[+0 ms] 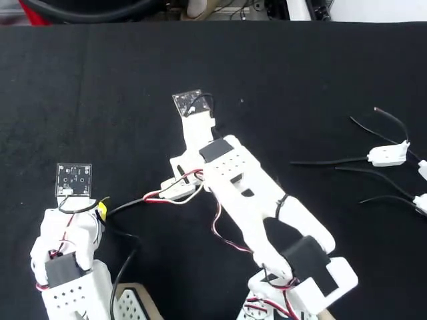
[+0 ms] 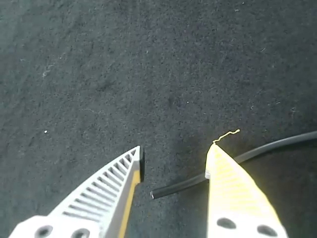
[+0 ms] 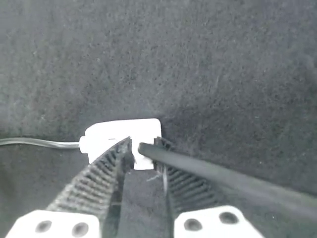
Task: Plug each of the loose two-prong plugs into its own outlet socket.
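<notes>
Forward, right arm (image 1: 227,173) outstretched, jaws apparently clamping white plug (image 3: 124,136); left arm (image 1: 67,240) folded, jaws apart.

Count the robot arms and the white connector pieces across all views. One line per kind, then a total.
Robot arms: 2.
White connector pieces: 5, three at the right of the high view, one in the right pincer and one just under it.
Total: 7.

The left pincer (image 2: 176,146) gapes around a black cable (image 2: 178,187) end on cloth (image 2: 148,59).
</notes>
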You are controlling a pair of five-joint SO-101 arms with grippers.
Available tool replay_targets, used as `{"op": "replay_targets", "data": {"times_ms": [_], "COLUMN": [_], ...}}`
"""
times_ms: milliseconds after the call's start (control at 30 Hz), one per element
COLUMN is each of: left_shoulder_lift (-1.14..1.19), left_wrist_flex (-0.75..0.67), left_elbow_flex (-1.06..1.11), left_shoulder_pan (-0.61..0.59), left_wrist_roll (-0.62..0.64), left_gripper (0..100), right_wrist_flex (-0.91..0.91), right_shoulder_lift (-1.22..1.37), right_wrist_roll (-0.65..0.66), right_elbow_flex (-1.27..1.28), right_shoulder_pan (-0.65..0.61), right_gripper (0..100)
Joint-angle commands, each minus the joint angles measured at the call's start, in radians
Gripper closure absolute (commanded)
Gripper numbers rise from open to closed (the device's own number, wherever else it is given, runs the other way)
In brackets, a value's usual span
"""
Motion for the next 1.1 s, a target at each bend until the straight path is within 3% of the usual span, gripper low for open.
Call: {"op": "replay_targets", "data": {"times_ms": [0,200,533,967,1067], "left_shoulder_lift": [-0.008,-0.008,-0.008,-0.008,-0.008], "left_wrist_flex": [-0.021,-0.021,-0.021,-0.021,-0.021], "left_elbow_flex": [-0.004,-0.004,-0.004,-0.004,-0.004], "left_shoulder_pan": [-0.013,-0.013,-0.013,-0.013,-0.013], "left_wrist_roll": [-0.006,-0.006,-0.006,-0.006,-0.006], "left_gripper": [79,79,79,79,79], "right_wrist_flex": [-0.014,-0.014,0.089,-0.118,-0.123], "right_shoulder_lift": [0.033,0.124,0.062,0.053,0.053], "right_wrist_roll": [-0.006,0.021,0.031,0.058,0.057], "right_elbow_flex": [0.031,0.03,0.044,0.228,0.245], "right_shoulder_pan": [-0.029,-0.046,-0.049,-0.063,-0.114], "right_gripper": [98.7,98.7,98.7,98.7,98.7]}}
